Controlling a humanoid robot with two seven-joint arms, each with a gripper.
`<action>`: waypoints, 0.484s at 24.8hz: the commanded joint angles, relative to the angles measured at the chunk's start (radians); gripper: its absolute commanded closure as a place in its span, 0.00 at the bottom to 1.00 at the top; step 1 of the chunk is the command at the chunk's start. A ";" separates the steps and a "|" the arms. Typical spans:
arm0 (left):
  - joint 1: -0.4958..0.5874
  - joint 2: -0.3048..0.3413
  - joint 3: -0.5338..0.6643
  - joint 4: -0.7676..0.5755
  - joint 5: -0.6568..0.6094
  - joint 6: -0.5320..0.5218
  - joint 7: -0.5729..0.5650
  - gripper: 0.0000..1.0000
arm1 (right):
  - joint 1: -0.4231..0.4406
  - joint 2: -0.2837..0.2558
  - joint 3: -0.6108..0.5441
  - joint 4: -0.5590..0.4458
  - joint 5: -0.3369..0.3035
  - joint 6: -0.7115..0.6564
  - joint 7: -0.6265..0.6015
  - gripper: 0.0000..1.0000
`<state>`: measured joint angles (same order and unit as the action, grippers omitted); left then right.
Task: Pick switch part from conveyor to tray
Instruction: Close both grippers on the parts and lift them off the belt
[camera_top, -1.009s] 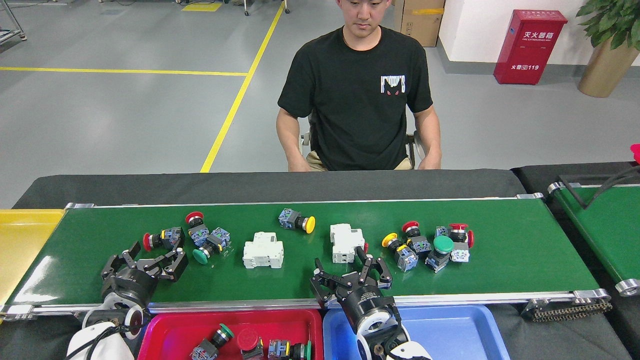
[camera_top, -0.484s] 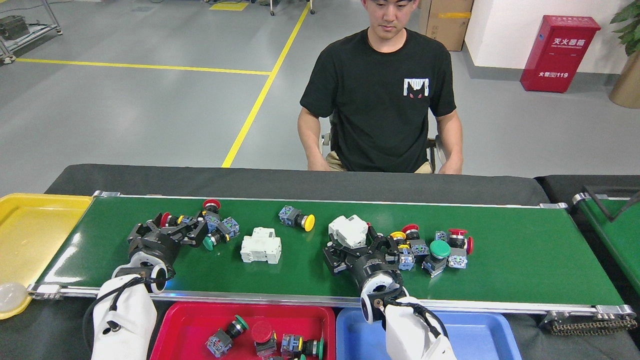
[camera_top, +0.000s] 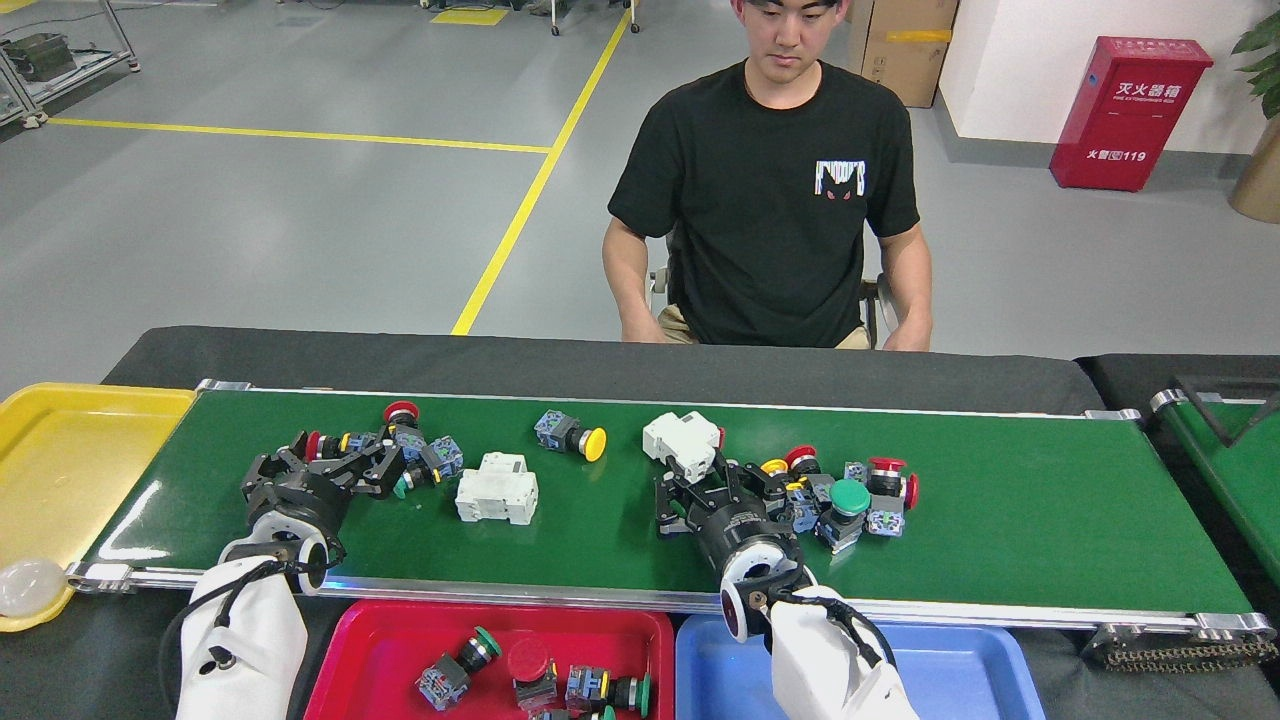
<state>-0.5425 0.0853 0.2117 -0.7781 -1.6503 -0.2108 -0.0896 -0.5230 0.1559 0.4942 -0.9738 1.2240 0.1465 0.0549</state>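
The conveyor (camera_top: 1000, 520) carries loose switch parts. A left cluster of push-button switches (camera_top: 415, 455) has red and green caps. My left gripper (camera_top: 330, 462) is open at that cluster, its fingers spread around a red-capped switch (camera_top: 322, 445). A white breaker (camera_top: 497, 490) and a yellow-capped switch (camera_top: 572, 436) lie mid-belt. My right gripper (camera_top: 715, 478) is closing on a tilted white breaker (camera_top: 683, 442). More switches (camera_top: 845, 492) crowd its right side. The red tray (camera_top: 400, 650) holds several switches; the blue tray (camera_top: 960, 670) sits beside it.
A yellow tray (camera_top: 70, 450) stands off the belt's left end. A person in a black shirt (camera_top: 770, 200) sits behind the far edge, hands below the black table cover (camera_top: 500, 360). A second green belt (camera_top: 1225, 450) lies at the right.
Both arms have reached farther out over the belt to the parts. The white breaker by my right gripper has tipped up and shifted toward the far side. The view has shifted.
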 joint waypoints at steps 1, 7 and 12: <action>0.029 -0.006 -0.002 0.010 -0.003 -0.007 -0.015 0.01 | -0.003 -0.003 0.000 -0.066 0.000 -0.036 -0.013 0.98; 0.148 0.060 0.029 -0.099 0.093 -0.024 -0.009 0.43 | 0.120 -0.121 -0.005 -0.382 0.000 -0.222 -0.006 0.98; 0.365 0.106 0.034 -0.398 0.247 -0.098 -0.009 0.80 | 0.279 -0.251 -0.105 -0.576 -0.018 -0.467 -0.006 0.98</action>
<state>-0.2009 0.1857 0.2484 -1.1465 -1.4165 -0.2744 -0.0756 -0.2453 -0.0801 0.4160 -1.5132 1.2112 -0.2277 0.0530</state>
